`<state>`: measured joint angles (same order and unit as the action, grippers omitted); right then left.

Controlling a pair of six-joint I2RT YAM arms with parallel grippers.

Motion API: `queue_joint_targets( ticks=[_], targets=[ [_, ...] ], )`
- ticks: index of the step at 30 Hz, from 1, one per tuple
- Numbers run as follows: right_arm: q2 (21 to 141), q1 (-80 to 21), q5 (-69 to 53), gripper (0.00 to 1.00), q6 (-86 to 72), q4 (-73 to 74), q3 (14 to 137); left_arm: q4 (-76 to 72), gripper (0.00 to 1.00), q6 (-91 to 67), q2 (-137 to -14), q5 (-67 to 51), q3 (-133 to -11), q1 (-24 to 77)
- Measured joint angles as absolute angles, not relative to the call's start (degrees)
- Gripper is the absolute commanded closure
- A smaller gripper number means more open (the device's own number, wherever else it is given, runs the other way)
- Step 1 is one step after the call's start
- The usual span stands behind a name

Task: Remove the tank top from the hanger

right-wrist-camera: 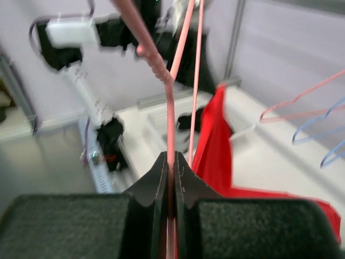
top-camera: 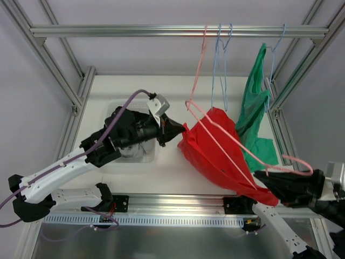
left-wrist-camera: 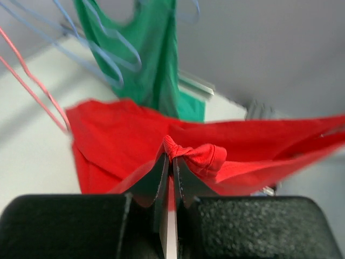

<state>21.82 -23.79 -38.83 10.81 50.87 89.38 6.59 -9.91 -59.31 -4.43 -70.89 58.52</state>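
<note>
Tank top (top-camera: 213, 154), red, drapes over the tilted pink hanger (top-camera: 295, 158) above the right half of the bench (top-camera: 124, 89) in the top view. Left wrist view: left pincer (left-wrist-camera: 172, 157) is clamped on its bunched red edge. Right wrist view: right pincer (right-wrist-camera: 171, 162) is clamped on the hanger's wire.

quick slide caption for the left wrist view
Left gripper shut on a bunched fold of the red tank top, green top behind.

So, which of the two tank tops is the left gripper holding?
The red fabric tank top: the left gripper is shut on its bunched edge. The green tank top hangs free behind.
</note>
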Motion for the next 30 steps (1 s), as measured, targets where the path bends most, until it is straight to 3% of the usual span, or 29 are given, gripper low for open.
queue_joint_targets(
  ticks=[3,8,10,15,21,22,25,26,30],
  targets=[
    [22.5,-23.8,-34.7,1.00,7.0,37.1,81.9,6.2,1.00,-10.5,-56.6,-7.7,-62.4,58.5],
    [24.0,-23.8,-20.6,1.00,-0.8,-1.1,61.0,4.9,1.00,-12.2,-52.4,-7.6,-51.0,58.5],
    [26.1,-23.8,-14.3,1.00,-0.1,-7.2,57.6,4.5,1.00,-13.5,-51.9,-5.3,-47.6,58.5],
    [32.6,-23.8,-1.1,1.00,5.3,3.1,67.1,4.1,1.00,-17.6,-52.4,3.8,-41.0,58.5],
    [31.9,-23.8,6.6,1.00,7.2,22.7,73.4,3.9,0.96,-19.4,-53.9,8.5,-39.3,58.5],
    [32.4,-23.8,7.9,1.00,7.6,25.7,74.4,3.8,0.85,-19.4,-53.9,8.8,-39.3,58.5],
    [35.3,-23.8,11.1,1.00,8.5,32.3,76.9,3.6,0.66,-19.2,-53.9,9.2,-39.3,58.5],
    [37.2,-23.8,12.1,1.00,8.8,34.2,78.0,3.6,0.49,-19.2,-53.9,9.0,-39.3,58.5],
    [48.5,-21.6,11.6,1.00,9.6,39.6,84.2,3.7,0.21,-18.4,-53.9,6.5,-40.5,58.5]
  ],
)
